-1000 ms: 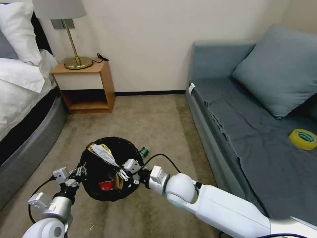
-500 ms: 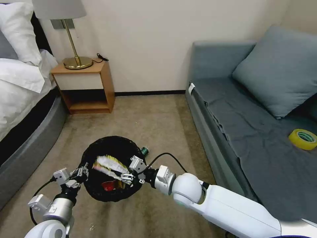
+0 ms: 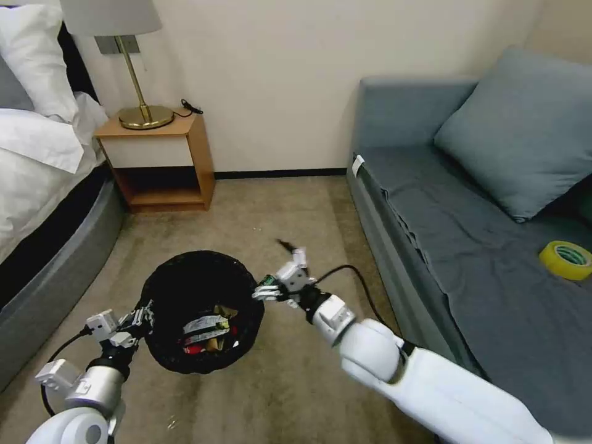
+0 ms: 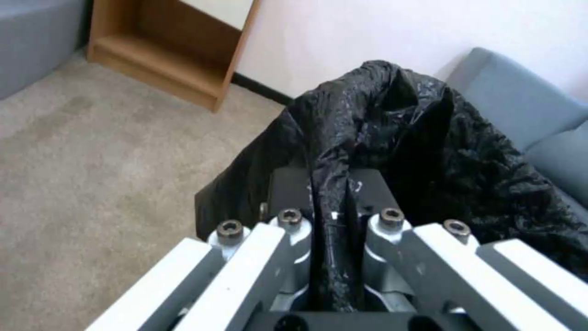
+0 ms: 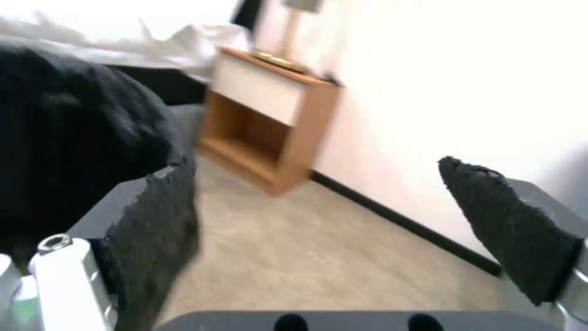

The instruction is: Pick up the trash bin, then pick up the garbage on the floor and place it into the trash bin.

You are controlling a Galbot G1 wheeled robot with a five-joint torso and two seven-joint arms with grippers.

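The trash bin (image 3: 166,290), lined with a crinkled black bag, hangs just above the carpet at lower left. My left gripper (image 3: 140,316) is shut on its near-left rim; in the left wrist view the bag (image 4: 392,119) is pinched between the fingers of the left gripper (image 4: 330,188). Garbage lies inside: a silver-yellow wrapper (image 3: 206,324), a red carton (image 3: 194,349) and brown paper (image 3: 226,311). My right gripper (image 3: 275,269) is open and holds nothing, just outside the bin's right rim. A green scrap of the bottle (image 3: 267,281) peeks out beside its lower finger. The right wrist view shows the open right gripper (image 5: 330,207) beside the bin (image 5: 67,128).
A wooden nightstand (image 3: 161,161) with a brass lamp (image 3: 145,114) stands against the far wall. The bed (image 3: 43,203) runs along the left. A grey sofa (image 3: 468,246) lines the right, with a yellow tape roll (image 3: 566,259) on it. Open carpet (image 3: 277,209) lies between them.
My right gripper let the wrapper drop into the bin, then drew back out to the bin's right side with its fingers open. The bin shifted slightly left.
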